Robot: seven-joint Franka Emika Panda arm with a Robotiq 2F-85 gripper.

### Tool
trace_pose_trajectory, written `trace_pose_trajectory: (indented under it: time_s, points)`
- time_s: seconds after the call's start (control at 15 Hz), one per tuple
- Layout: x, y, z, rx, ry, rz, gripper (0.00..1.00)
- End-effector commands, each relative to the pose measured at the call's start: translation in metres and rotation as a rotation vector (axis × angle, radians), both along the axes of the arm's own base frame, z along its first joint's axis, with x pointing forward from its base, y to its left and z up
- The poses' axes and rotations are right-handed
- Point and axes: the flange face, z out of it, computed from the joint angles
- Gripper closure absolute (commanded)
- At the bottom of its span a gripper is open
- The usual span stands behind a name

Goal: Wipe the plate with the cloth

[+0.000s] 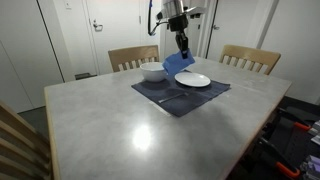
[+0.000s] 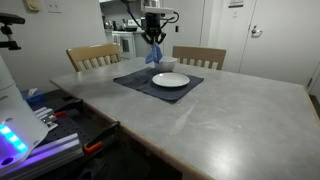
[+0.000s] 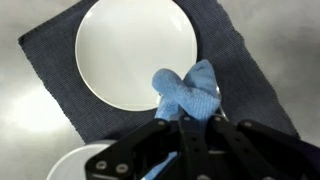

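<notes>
Top of cloth point(image 3: 188, 90) unseen inside gripper point(image 3: 188, 120)

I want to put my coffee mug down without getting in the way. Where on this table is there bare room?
The table is bare across the whole stretch from the placemat to the front edge. It is crowded on the placemat itself, which carries the plate and bowl, with the gripper holding the cloth above them.

You've got one plate point(image 1: 192, 79), one bowl point(image 1: 152, 71) and one mat point(image 1: 180, 98) on the table point(image 1: 120, 130), and one cloth held above it, with two chairs point(image 1: 133, 57) point(image 1: 250, 58) behind it.
</notes>
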Motion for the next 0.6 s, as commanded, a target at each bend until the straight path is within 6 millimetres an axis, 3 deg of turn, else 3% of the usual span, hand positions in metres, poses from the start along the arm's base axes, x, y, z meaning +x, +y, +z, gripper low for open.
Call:
trace_pose_trajectory:
  time_s: [0.0,0.53]
  points:
    - [-0.01,-0.024,0.01,0.006,0.006,-0.049,0.98]
    - [-0.017,-0.069,0.004,0.01,0.011,-0.187,0.98]
